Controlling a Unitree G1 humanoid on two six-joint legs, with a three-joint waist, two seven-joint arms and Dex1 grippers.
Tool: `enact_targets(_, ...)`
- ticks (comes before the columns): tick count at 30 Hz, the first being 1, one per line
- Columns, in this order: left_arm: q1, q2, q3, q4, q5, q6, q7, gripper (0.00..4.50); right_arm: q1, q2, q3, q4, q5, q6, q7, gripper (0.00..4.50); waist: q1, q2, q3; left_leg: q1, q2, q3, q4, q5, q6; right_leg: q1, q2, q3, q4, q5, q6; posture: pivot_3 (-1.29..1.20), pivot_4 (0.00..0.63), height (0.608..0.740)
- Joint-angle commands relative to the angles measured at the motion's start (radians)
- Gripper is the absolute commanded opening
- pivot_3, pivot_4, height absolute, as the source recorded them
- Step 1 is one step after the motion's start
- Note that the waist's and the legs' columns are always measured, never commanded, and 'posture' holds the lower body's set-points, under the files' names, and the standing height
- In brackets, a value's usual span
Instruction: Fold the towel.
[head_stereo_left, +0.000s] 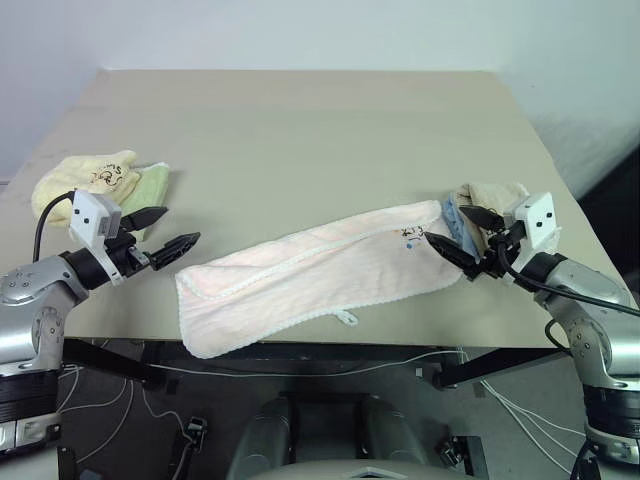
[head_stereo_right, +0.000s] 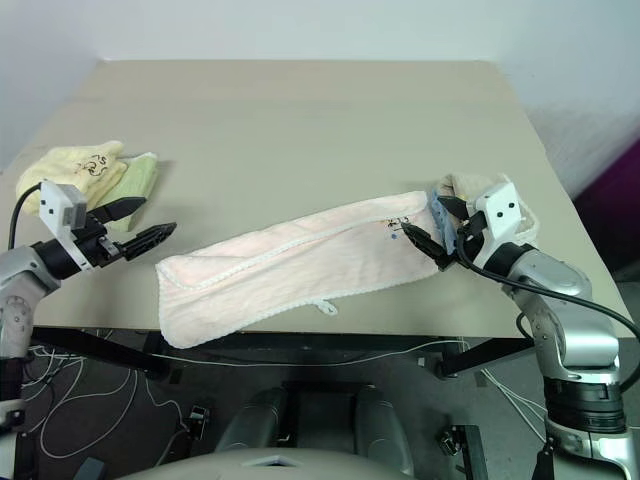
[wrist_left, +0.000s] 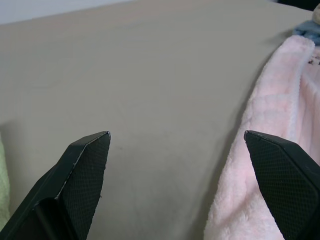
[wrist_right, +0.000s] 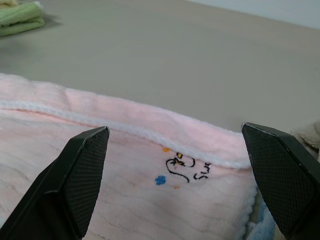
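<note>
The pale pink towel (head_stereo_left: 320, 275) lies folded lengthwise into a long strip near the table's front edge, slanting from front left up to the right. Its white stitched edge runs along the top, a small white loop tag (head_stereo_left: 348, 319) hangs at the front, and a dark embroidered logo (wrist_right: 186, 169) sits near its right end. My left gripper (head_stereo_left: 165, 233) hovers open just off the towel's left end, nothing between its fingers. My right gripper (head_stereo_left: 462, 236) stands open at the towel's right end, its fingers spread above the logo corner without holding it.
A yellow towel (head_stereo_left: 85, 180) and a light-green one (head_stereo_left: 150, 185) lie bunched at the table's left edge. A beige towel (head_stereo_left: 495, 195) with a blue one (head_stereo_left: 455, 222) sits at the right edge, right behind my right gripper. The table's (head_stereo_left: 300, 130) far half is bare.
</note>
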Motion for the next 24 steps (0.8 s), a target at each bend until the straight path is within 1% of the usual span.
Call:
enact_targets(1, 0.006, 0.025, -0.003, -0.036, 0.012, -0.028, -0.03, 4.5, -0.04, -0.017, 0.002, -0.007, -0.004, -0.017, 0.009, 4.45, 0.001, 0.0, 0.0, 0.0, 0.0, 0.0, 0.0, 0.0, 0.0, 0.0, 0.0, 0.0, 0.0, 0.0, 0.0, 0.0, 0.15, 0.74)
enact_targets(8, -0.003, 0.046, -0.038, -0.046, 0.029, -0.05, -0.095, 4.5, -0.072, 0.015, 0.033, 0.019, -0.022, -0.033, -0.006, 4.45, 0.002, 0.0, 0.0, 0.0, 0.0, 0.0, 0.0, 0.0, 0.0, 0.0, 0.0, 0.0, 0.0, 0.0, 0.0, 0.0, 0.15, 0.74)
enact_targets(11, 0.003, 0.079, -0.063, -0.058, 0.052, -0.074, -0.148, 4.5, -0.07, 0.025, 0.049, 0.016, -0.035, -0.044, -0.013, 4.45, 0.0, 0.0, 0.0, 0.0, 0.0, 0.0, 0.0, 0.0, 0.0, 0.0, 0.0, 0.0, 0.0, 0.0, 0.0, 0.0, 0.15, 0.74)
enact_targets(13, 0.014, 0.105, -0.081, -0.049, 0.085, -0.121, -0.184, 4.5, -0.056, 0.027, 0.043, 0.009, -0.036, -0.043, -0.021, 4.45, 0.0, 0.0, 0.0, 0.0, 0.0, 0.0, 0.0, 0.0, 0.0, 0.0, 0.0, 0.0, 0.0, 0.0, 0.0, 0.0, 0.15, 0.74)
enact_targets(16, 0.013, 0.156, -0.11, 0.0, 0.131, -0.236, -0.279, 4.5, -0.021, 0.03, 0.039, -0.021, -0.029, -0.034, -0.026, 4.45, 0.001, 0.0, 0.0, 0.0, 0.0, 0.0, -0.001, 0.0, 0.0, 0.0, 0.0, 0.0, 0.0, 0.0, 0.0, 0.0, 0.15, 0.74)
enact_targets(19, -0.006, 0.203, -0.138, 0.028, 0.128, -0.28, -0.388, 4.5, -0.004, 0.035, 0.047, -0.027, -0.032, -0.039, -0.029, 4.45, 0.001, 0.001, 0.0, 0.0, 0.0, 0.0, -0.001, 0.0, 0.0, 0.0, 0.0, 0.0, -0.001, 0.0, 0.0, 0.0, 0.15, 0.74)
enact_targets(22, -0.028, 0.257, -0.194, 0.068, 0.168, -0.364, -0.503, 4.5, -0.002, 0.043, 0.057, -0.029, -0.033, -0.04, -0.032, 4.45, 0.0, 0.001, 0.0, 0.0, 0.0, 0.0, -0.001, 0.0, 0.0, 0.0, -0.001, 0.0, -0.001, 0.0, 0.0, 0.0, 0.15, 0.74)
enact_targets(24, -0.048, 0.27, -0.224, 0.095, 0.185, -0.406, -0.548, 4.5, 0.002, 0.047, 0.065, -0.032, -0.036, -0.042, -0.033, 4.45, 0.001, 0.001, 0.0, 0.0, 0.0, 0.0, -0.001, 0.0, 0.0, 0.0, -0.001, 0.0, -0.001, 0.0, 0.0, 0.0, 0.15, 0.74)
